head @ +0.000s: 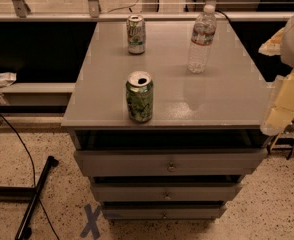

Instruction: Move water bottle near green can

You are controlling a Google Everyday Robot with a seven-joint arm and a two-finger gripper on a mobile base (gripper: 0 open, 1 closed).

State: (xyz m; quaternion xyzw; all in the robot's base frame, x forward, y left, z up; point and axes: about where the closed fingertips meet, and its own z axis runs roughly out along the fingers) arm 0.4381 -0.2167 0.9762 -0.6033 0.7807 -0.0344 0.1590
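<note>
The water bottle, clear ribbed plastic with a white cap and a red-and-white label band, stands upright at the back right of the grey cabinet top. The green can, dark green with a mottled pattern and an opened silver top, stands upright near the front edge, left of centre. The bottle and the can stand well apart. My gripper shows as cream-coloured parts at the right edge of the view, beside the cabinet's right side, away from both the bottle and the can.
A paler silver-green can with a logo stands at the back of the top, left of the bottle. The cabinet has three drawers below. A rail runs behind it. A black stand and a cable lie on the floor at the left.
</note>
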